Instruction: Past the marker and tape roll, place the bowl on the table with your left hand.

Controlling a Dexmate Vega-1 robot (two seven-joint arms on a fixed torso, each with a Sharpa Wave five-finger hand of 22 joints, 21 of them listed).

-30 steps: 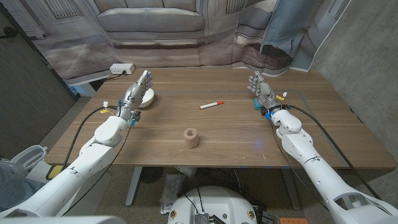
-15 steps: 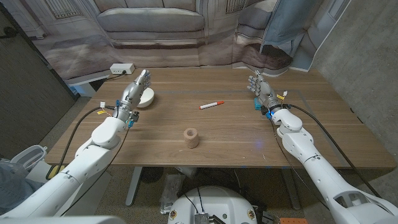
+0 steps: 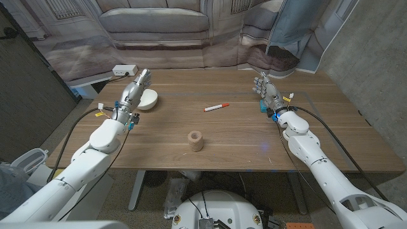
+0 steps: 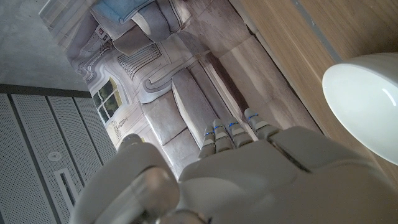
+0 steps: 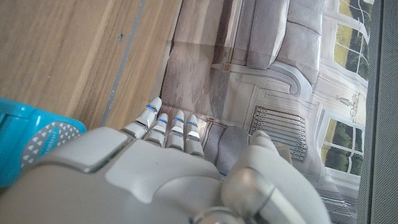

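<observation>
A white bowl (image 3: 147, 99) is seen standing on the tabletop (image 3: 241, 137) near its far left corner, beyond the line on which the marker (image 3: 216, 107) and the tape roll (image 3: 195, 140) lie. The left hand (image 3: 133, 93) is shown just beside the bowl, on the side toward the tabletop's left edge, fingers extended and apart, with nothing gripped. In the left wrist view the bowl's rim (image 4: 364, 99) is seen off to one side of the hand (image 4: 261, 174), with bare wood between them, so no contact is indicated.

The placement appears to be done: the bowl is judged to rest in its required spot, and the left hand only needs to be drawn clear. The move turns on one relation: the bowl lies toward the tabletop's middle from the left hand, so a withdrawal toward the left edge or the near edge would avoid brushing it.

The right hand (image 3: 267, 93) is held near the far right corner, right beside a teal object, fingers straight and lightly spread, holding nothing. The marker is laid with its long axis roughly along the tabletop's width.
</observation>
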